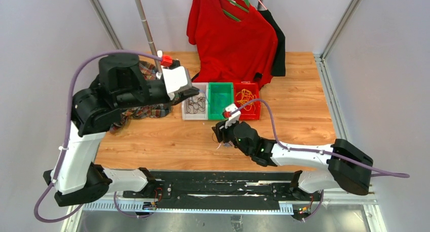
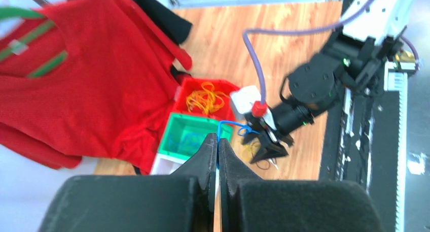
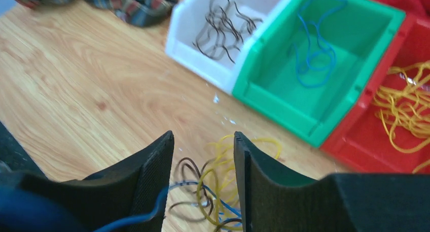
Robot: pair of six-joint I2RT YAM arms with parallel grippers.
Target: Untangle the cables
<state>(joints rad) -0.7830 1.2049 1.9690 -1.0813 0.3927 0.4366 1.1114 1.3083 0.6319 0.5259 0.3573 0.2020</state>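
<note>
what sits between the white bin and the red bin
The green bin sits between the white bin and red bin, touching both; clearest in the right wrist view.

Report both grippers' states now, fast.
Left gripper: shut on the blue cable.
Right gripper: open, jaws astride the cable tangle, not clamped.

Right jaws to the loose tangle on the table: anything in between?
Nothing visible. The right gripper hangs right over the cable tangle, with its jaws apart on either side of the yellow, blue and dark loops.
</note>
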